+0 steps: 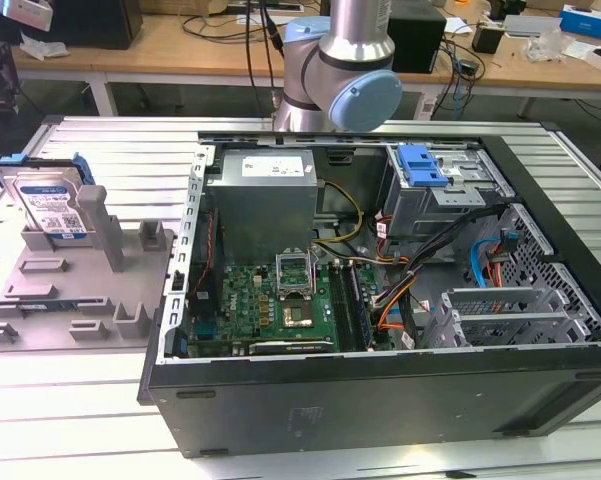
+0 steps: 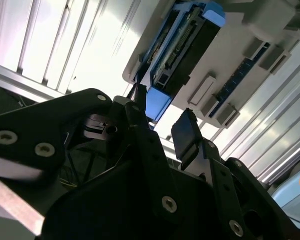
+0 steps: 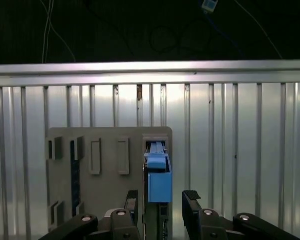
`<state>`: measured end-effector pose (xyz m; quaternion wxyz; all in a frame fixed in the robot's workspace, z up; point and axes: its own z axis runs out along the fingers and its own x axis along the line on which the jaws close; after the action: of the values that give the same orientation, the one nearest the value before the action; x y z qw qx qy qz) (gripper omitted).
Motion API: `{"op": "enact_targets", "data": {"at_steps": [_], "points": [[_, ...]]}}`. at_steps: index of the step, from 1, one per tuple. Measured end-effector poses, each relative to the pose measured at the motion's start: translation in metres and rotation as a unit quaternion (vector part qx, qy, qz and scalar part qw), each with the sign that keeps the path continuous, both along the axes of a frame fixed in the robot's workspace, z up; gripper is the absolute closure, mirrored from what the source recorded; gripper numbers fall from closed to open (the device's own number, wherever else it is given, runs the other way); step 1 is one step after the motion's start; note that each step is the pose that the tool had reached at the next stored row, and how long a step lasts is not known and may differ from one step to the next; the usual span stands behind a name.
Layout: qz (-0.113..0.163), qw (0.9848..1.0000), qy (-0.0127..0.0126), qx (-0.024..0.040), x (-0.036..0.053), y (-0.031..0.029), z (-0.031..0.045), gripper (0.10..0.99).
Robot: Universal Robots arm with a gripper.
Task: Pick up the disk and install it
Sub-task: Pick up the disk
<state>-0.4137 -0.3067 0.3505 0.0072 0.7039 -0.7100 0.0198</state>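
In the exterior view, one disk (image 1: 46, 203) stood on edge in one grey holder (image 1: 90, 285), at about nine o'clock from the one open computer case (image 1: 380, 400). One arm (image 1: 338, 70) rose at the case's twelve o'clock.

In the second wrist view, the gripper (image 2: 162, 117) had its two fingers (image 2: 189, 132) spread apart, near the disk's (image 2: 189, 42) blue-framed end.

In the first wrist view, the two fingers (image 3: 191, 202) stood one on either side of the disk (image 3: 158, 180), with a gap showing at each side.
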Motion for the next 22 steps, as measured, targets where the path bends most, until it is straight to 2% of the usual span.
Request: {"op": "enact_targets", "data": {"at_steps": [16,22], "points": [[0.001,1.0000,0.0012,0.0000,-0.0027,-0.0001,-0.0134,0.604],[0.001,1.0000,0.0030,0.0000,-0.0028,-0.0002,-0.0173,0.604]]}}
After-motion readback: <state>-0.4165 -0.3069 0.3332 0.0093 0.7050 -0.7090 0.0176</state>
